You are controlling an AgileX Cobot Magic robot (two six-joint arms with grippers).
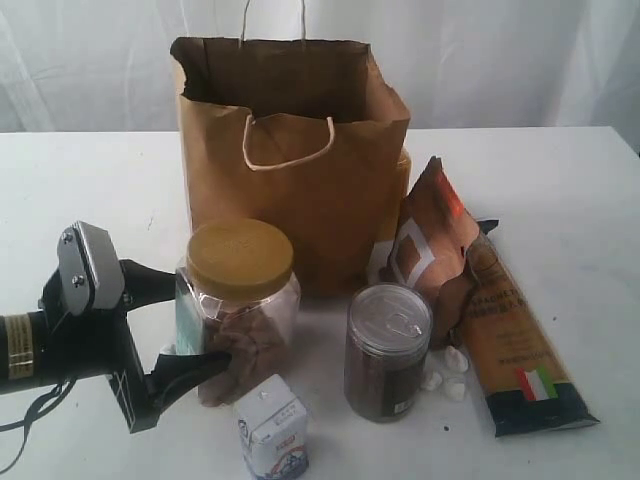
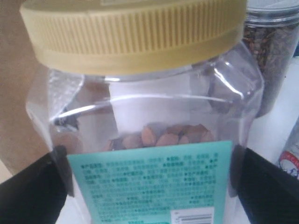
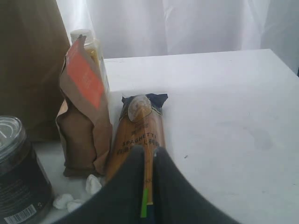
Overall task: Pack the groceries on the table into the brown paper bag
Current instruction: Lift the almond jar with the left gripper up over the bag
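The clear jar (image 1: 245, 300) with a mustard-yellow lid stands on the table (image 1: 560, 200) in front of the brown paper bag (image 1: 290, 150). My left gripper (image 1: 200, 320) straddles it, black pads pressed against both sides of the jar (image 2: 149, 116). The dark jar (image 1: 387, 350) with its pull-tab lid and the small white carton (image 1: 272, 428) stand to the jar's right and front. The brown pouch (image 1: 430, 240) leans beside the bag, with the long pasta packet (image 1: 510, 330) lying next to it. My right gripper (image 3: 149, 150) hovers shut in front of the pasta packet (image 3: 140, 126); it is outside the exterior view.
Small white lumps (image 1: 445, 375) lie between the dark jar and the pasta packet. A yellowish bottle (image 3: 86, 39) stands behind the pouch (image 3: 84, 116), against the bag. A white curtain hangs behind the table. The bag's mouth is open, one handle upright, the front one folded down.
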